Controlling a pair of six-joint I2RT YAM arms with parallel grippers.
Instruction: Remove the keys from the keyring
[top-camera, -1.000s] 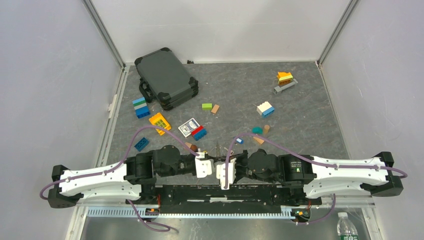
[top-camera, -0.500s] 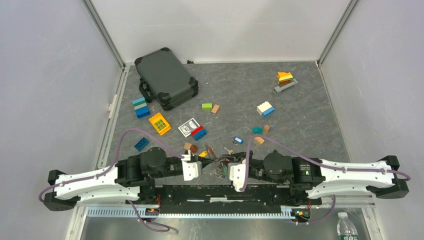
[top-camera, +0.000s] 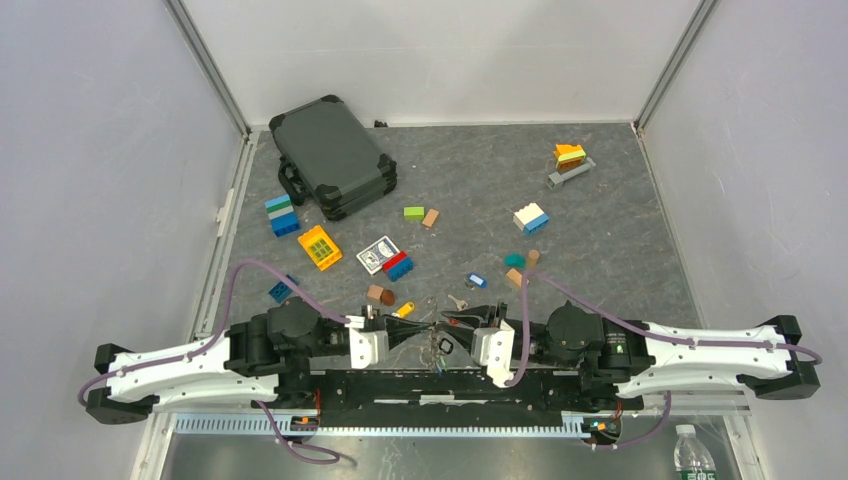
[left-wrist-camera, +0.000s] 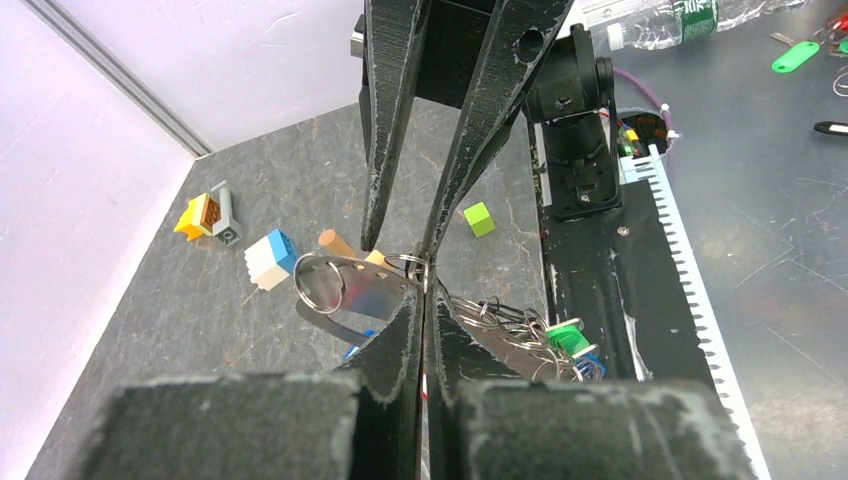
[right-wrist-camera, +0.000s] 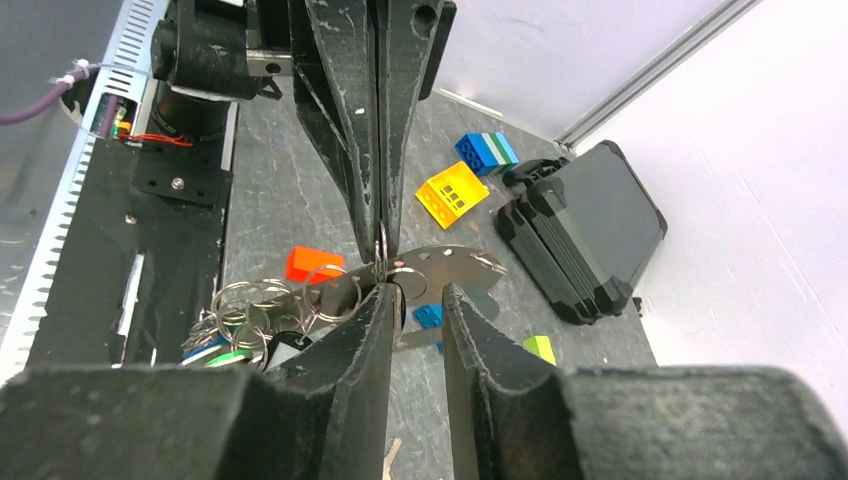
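The keyring (left-wrist-camera: 350, 285) is a flat grey metal strip with holes, held above the near table edge. It also shows in the right wrist view (right-wrist-camera: 455, 268). A bunch of small split rings with green, blue and black tagged keys (left-wrist-camera: 555, 340) hangs from it, low between the arms (top-camera: 436, 350). My left gripper (left-wrist-camera: 425, 285) is shut on a small ring at the strip's edge. My right gripper (right-wrist-camera: 418, 295) is open, its fingers (left-wrist-camera: 375, 200) standing near the strip's middle, facing the left gripper (top-camera: 425, 328). Loose keys lie on the mat: a blue one (top-camera: 476, 281), a silver one (top-camera: 457, 301), a yellow one (top-camera: 403, 310).
A dark case (top-camera: 335, 155) lies at the back left. A playing-card box (top-camera: 377, 253) and several coloured blocks (top-camera: 530, 218) are scattered over the mat. The black base rail (top-camera: 420, 385) runs under both grippers. A bottle (top-camera: 690, 450) stands off the table at the near right.
Both wrists have drawn apart sideways, so the fingers now point at each other with the keyring between them. The bunch of keys now hangs in view, and loose keys show on the mat.
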